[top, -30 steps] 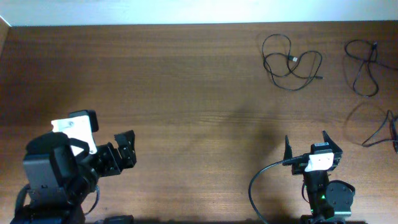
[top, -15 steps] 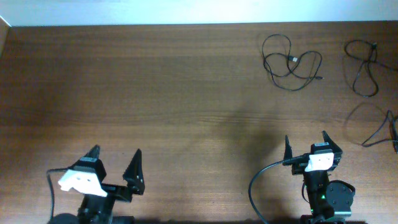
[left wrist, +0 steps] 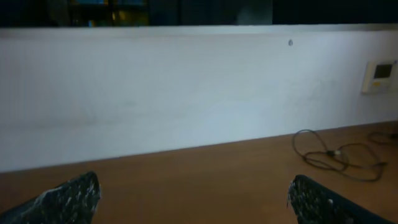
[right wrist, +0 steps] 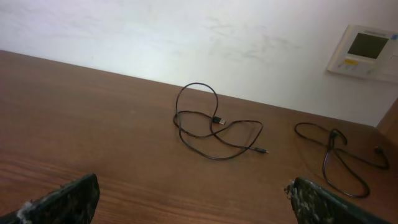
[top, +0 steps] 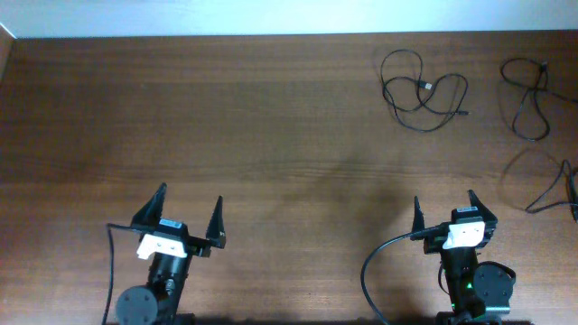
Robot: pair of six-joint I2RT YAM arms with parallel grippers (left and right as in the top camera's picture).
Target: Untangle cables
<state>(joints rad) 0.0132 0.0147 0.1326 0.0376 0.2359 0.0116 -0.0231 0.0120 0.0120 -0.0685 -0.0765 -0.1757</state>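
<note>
Three thin black cables lie apart at the far right of the wooden table. A looped cable (top: 424, 85) lies at the back, a second cable (top: 533, 90) is near the right corner, and a third cable (top: 546, 199) runs off the right edge. My left gripper (top: 190, 197) stands open at the front left, far from all of them and holding nothing. At the front right my right gripper (top: 443, 199) is also open and holds nothing. The right wrist view shows the looped cable (right wrist: 216, 120) and the second cable (right wrist: 329, 144) well ahead of the open right gripper (right wrist: 194, 183). The left wrist view has the looped cable (left wrist: 336, 152) far off to the right of the open left gripper (left wrist: 194, 186).
A white wall (left wrist: 186, 93) runs along the table's far edge and carries a small white control panel (right wrist: 364, 50). A thicker black cord (top: 375, 262) curves from my right gripper to the front edge.
My left arm has swung in from the front left corner and turned forward, so its open fingers now point at the far edge. The right arm and the cables have not moved.
</note>
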